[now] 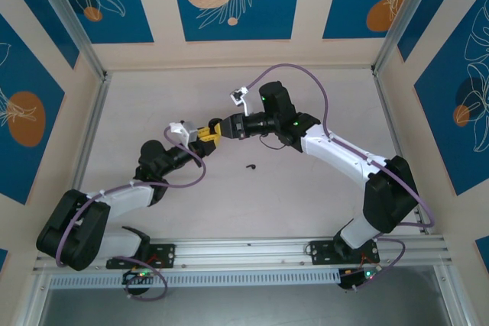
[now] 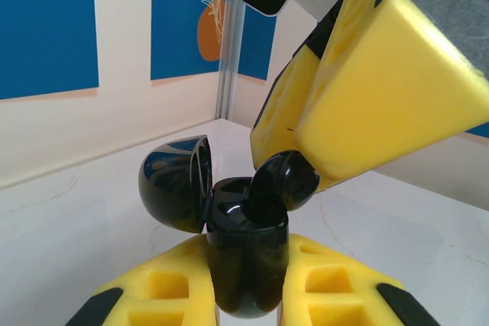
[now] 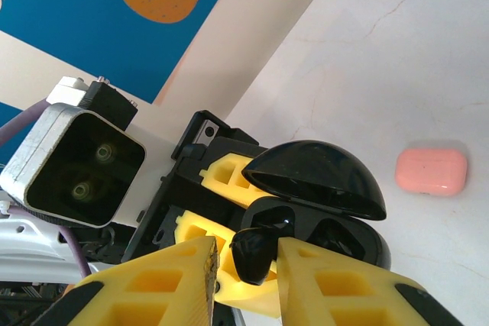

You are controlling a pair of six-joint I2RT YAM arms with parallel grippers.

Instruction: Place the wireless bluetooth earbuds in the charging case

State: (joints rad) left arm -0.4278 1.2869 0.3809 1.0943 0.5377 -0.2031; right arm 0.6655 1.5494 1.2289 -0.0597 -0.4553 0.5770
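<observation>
Bright even light, soft shadows, glossy reflections

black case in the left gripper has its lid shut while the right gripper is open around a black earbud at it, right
No, the lid is open, tipped back, as the left wrist view shows. The left gripper does hold the black case, and the right gripper is open around the black earbud.
</observation>
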